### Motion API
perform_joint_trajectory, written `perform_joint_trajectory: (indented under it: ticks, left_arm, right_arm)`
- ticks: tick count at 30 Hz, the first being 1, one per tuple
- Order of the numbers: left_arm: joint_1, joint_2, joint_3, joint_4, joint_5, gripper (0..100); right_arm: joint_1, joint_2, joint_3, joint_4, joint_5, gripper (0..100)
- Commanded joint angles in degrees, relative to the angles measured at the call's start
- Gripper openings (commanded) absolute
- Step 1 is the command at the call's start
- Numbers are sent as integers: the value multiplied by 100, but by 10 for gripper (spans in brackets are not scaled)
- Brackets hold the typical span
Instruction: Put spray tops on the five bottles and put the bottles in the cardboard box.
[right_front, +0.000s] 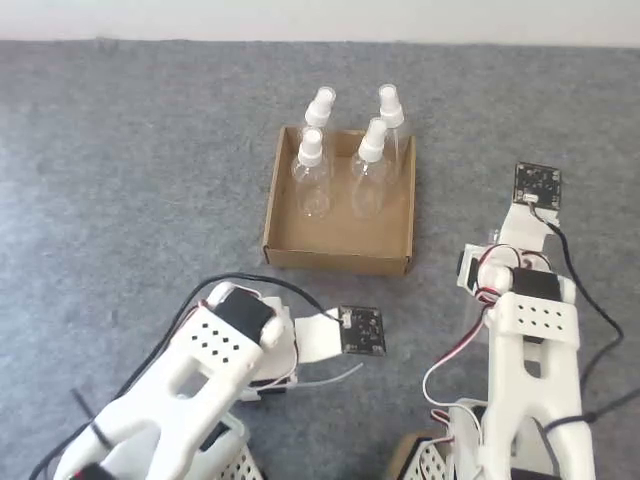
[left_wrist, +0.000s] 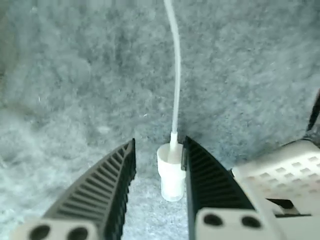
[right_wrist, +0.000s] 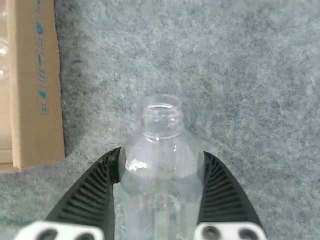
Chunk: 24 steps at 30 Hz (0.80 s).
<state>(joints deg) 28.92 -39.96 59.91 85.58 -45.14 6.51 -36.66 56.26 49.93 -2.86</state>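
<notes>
From above, the brown cardboard box (right_front: 340, 262) sits mid-table on the grey carpet (right_front: 130, 180). Four clear capped bottles (right_front: 312, 180) appear to stand in it, two near the far wall and two just in front; the near half is bare cardboard. My left arm (right_front: 215, 345) is low beside the box's near corner, and my right arm (right_front: 535, 320) is off to the box's other side.

At my left wrist, my left gripper (left_wrist: 159, 145) stands partly open around the white spray top (left_wrist: 170, 175). One finger touches it and the other is clear of it, so I have no grip. Its thin dip tube (left_wrist: 176, 75) runs away over the carpet.

At my right wrist, my right gripper (right_wrist: 161, 155) is closed on the shoulders of a clear plastic bottle (right_wrist: 160, 170) with an open neck, beside the box wall (right_wrist: 35, 100).

I judge this to be the last bottle's capping. Next I should close on the top, lift it, and thread the tube into that neck.
</notes>
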Motion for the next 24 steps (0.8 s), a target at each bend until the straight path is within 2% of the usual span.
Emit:
perform_joint_trajectory:
  ticks: [1, 5, 14, 21, 24]
  left_arm:
    - [105, 70, -286, 62, -79, 145]
    - [141, 70, 40, -114, -396, 145]
    - [132, 158, 374, -527, -422, 144]
    - [97, 1538, 576, -1389, -404, 124]
    - [97, 2004, 286, -1310, -404, 93]
  right_arm:
    - [66, -242, -70, -136, -9, 52]
    - [66, -242, -70, -145, -9, 52]
    - [66, -242, -70, -145, -9, 52]
    - [66, -242, -70, -145, -9, 52]
    - [66, -242, -70, -145, -9, 52]
